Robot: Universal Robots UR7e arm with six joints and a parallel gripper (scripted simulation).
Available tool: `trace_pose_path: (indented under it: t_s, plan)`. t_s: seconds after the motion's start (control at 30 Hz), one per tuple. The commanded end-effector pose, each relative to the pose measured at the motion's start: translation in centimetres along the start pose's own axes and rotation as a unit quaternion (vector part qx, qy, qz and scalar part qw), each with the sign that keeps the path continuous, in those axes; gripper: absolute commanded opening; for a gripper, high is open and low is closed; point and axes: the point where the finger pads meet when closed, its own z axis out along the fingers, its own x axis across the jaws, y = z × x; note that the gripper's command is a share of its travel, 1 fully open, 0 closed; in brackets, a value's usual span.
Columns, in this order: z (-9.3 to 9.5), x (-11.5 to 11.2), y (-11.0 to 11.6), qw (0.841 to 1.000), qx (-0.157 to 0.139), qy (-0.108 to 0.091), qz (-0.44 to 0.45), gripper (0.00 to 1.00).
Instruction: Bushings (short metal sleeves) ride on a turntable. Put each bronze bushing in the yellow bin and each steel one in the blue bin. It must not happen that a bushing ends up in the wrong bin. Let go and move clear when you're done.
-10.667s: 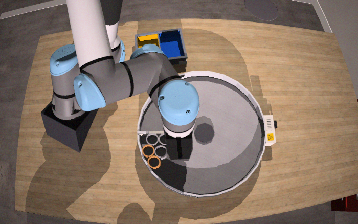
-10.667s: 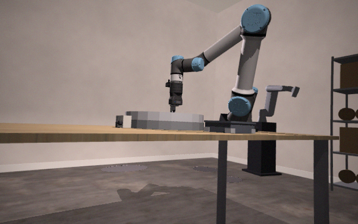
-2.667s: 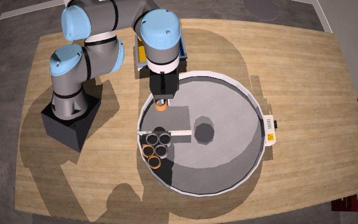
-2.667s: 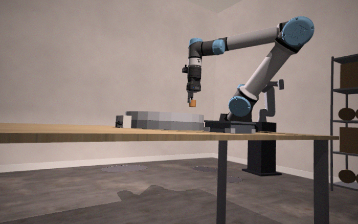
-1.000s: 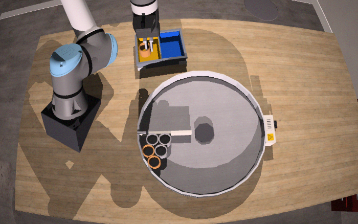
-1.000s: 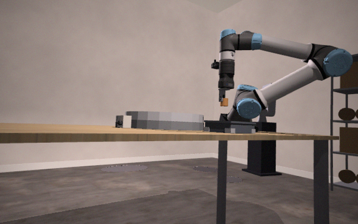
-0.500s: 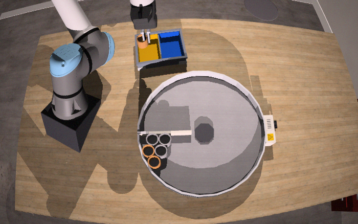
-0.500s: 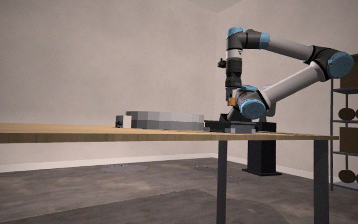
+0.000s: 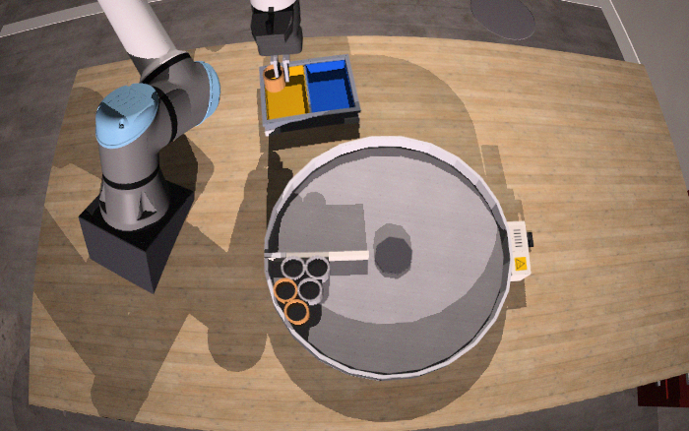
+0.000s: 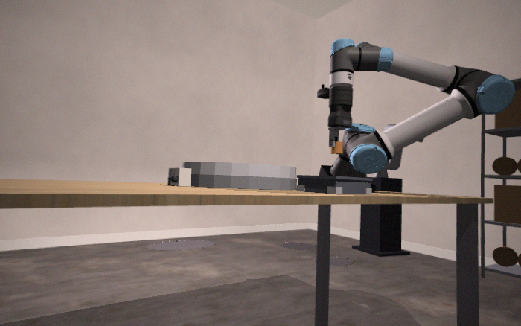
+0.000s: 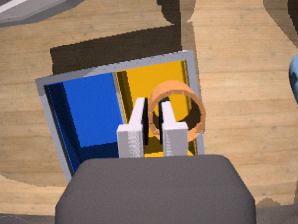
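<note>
Firmly, two pale fingers [image 9: 281,69] [image 10: 333,138] pinch the wall of a bronze bushing [image 9: 275,81] [image 10: 337,147] [image 11: 177,107], one finger inside its bore and the other outside, as the gripper points down over the yellow bin [image 9: 286,101] [image 11: 150,75]. The sleeve hangs upright above the bin's far left corner, close to the grey outer wall. Seen from above, the blue bin [image 9: 329,94] [image 11: 92,110] adjoins on the right, behind a thin divider.

Setting this one down well appears to call for a small shift toward the middle of the yellow side, a straight descent below the rim, then a gentle opening; the finger outside the sleeve needs room to spread without striking the divider. Let go from up here, the bushing could clip the wall and tip out.

Nearer, on the left of the turntable [image 9: 406,193] [image 10: 243,176], two bronze bushings [image 9: 285,290] and three steel bushings [image 9: 309,290] stand clustered beside a pale bar [image 9: 347,255], waiting their turn. Sorting, by the look of it, has plenty left to go.

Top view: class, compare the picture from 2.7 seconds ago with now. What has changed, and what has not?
The gripper, gripping a bronze bushing by its wall, moved from over the turntable to over the yellow bin. Nothing was let go. The five bushings by the white bar stayed put.
</note>
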Motion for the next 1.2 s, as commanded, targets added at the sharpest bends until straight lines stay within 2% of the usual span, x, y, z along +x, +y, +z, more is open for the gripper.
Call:
trace_pose_path:
  t_s: [0.0, 0.53, 0.67, 0.87, 1.03, 1.17]
  plan:
    - [-0.1, -0.1, 0.0, 1.0, 0.001, -0.001, -0.001, 0.0]
    - [-0.2, 0.0, 0.0, 1.0, 0.002, -0.002, -0.001, 0.0]
    - [1.9, 0.0, 0.0, 1.0, 0.001, -0.001, -0.001, 0.0]
    - [2.4, 0.0, 0.0, 1.0, 0.001, -0.001, -0.001, 0.0]
    - [4.9, 0.0, 0.0, 1.0, 0.001, -0.001, -0.001, 0.0]
    - [5.4, 0.0, 0.0, 1.0, 0.001, -0.001, -0.001, 0.0]
